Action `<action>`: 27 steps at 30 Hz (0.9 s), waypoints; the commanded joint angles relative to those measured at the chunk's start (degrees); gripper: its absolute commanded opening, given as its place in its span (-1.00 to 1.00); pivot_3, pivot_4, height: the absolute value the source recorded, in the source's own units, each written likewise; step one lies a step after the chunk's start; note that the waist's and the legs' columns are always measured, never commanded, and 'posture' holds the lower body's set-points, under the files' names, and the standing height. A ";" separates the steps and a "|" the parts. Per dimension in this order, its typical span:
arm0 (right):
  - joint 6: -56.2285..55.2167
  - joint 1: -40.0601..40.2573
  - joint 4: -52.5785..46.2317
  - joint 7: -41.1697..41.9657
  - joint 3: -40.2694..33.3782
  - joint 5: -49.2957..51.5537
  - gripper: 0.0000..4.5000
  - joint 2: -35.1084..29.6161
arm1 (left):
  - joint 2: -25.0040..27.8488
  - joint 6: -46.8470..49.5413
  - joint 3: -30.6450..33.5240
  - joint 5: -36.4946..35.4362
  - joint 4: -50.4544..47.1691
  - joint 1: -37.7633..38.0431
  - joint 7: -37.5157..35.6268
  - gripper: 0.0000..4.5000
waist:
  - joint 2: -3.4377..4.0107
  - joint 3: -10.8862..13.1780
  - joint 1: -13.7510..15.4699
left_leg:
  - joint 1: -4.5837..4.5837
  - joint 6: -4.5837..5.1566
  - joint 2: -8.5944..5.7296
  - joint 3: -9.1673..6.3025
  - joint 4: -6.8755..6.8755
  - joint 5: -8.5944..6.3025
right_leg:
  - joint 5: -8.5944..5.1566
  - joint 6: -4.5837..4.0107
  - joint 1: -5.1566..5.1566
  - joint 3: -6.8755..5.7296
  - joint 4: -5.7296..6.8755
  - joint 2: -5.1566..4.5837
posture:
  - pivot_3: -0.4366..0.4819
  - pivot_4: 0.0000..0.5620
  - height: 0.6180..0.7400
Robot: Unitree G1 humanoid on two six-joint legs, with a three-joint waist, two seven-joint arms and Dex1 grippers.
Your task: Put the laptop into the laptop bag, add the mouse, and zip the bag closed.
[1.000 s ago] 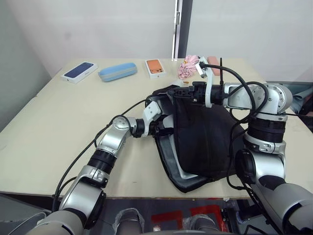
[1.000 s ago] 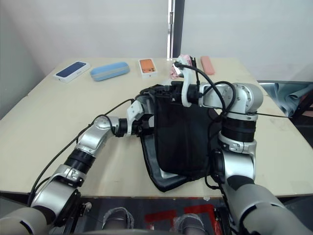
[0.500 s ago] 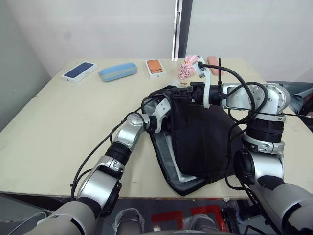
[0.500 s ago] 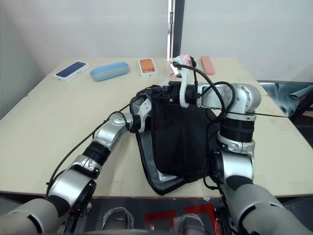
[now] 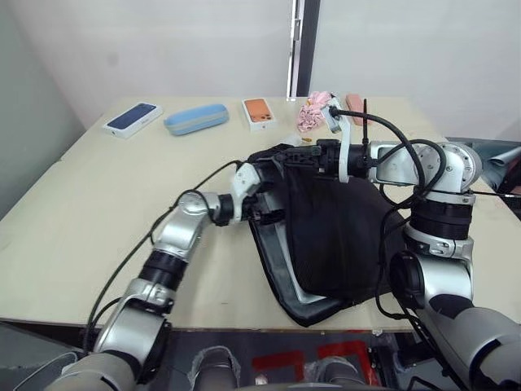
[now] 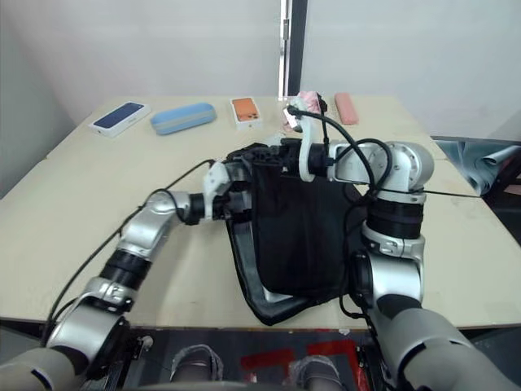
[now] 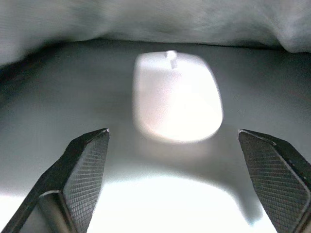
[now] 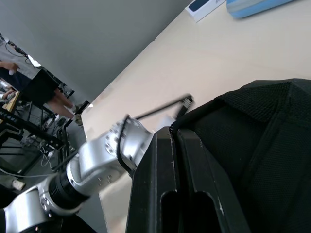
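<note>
Bench (image 5: 98, 212) is carrying the laptop bag (image 5: 334, 236) at centre frame, its near end reaching the bench's front edge. Bag's upper flap is being held raised by the right gripper (image 5: 303, 154), fingers clenched on the flap's top edge. Laptop (image 5: 303, 287) is lying inside, a silver corner showing at the bag's lower opening. Left gripper (image 5: 275, 208) is sitting at the bag's left-side opening, fingers (image 7: 82, 167) spread wide and released. Mouse (image 7: 176, 96) is resting on the grey surface inside, just ahead of those fingers, untouched.
</note>
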 commanded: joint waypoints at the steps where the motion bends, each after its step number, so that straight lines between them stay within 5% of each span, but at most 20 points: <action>1: -2.81 1.46 -0.79 3.62 3.94 1.35 -1.00 -0.80 | 10.28 14.47 3.92 -7.74 -15.90 5.30 -5.12 0.95 | 0.02 0.01 -0.30 | -0.01 -0.02 0.01 0.00 -0.02 -0.01 | -0.01 -0.01 -0.03 -0.01 -0.02 0.01 | -0.05 -0.47 1.00; 10: -12.49 4.21 -0.76 18.95 23.66 -0.68 -1.00 -7.34 | 27.56 24.98 22.00 -15.86 -23.80 20.62 -4.71 0.95 | 0.13 0.08 -0.76 | 0.01 -0.18 0.06 -0.09 -0.16 -0.03 | -0.09 -0.06 -0.01 -0.14 -0.08 0.07 | -0.05 -0.47 1.00; 15: -18.55 5.25 -4.78 33.33 35.53 -1.51 -1.00 -15.31 | 30.97 25.85 30.35 -18.01 -25.01 28.59 -4.07 0.95 | 0.13 0.09 -0.26 | -0.06 -0.18 0.06 -0.17 -0.20 -0.04 | -0.10 -0.03 0.05 -0.26 -0.28 0.06 | -0.05 -0.47 1.00; 19: -24.99 6.79 -3.99 36.62 39.25 -5.40 -1.00 -16.90 | 31.10 26.15 34.11 -18.92 -26.10 33.09 -2.74 0.95 | 0.11 0.07 -0.48 | -0.06 -0.15 0.07 -0.20 -0.19 -0.05 | -0.10 -0.04 0.05 -0.28 -0.21 0.06 | -0.05 -0.47 1.00; 27: -29.96 9.83 -4.37 37.73 37.61 -8.52 0.15 -19.22 | 31.32 25.91 36.91 -20.73 -27.18 35.92 -1.28 1.00 | 0.07 0.04 -0.48 | 0.00 0.13 0.07 -0.21 0.03 -0.19 | -0.10 -0.06 0.06 -0.21 0.06 0.04 | -0.05 -0.47 1.00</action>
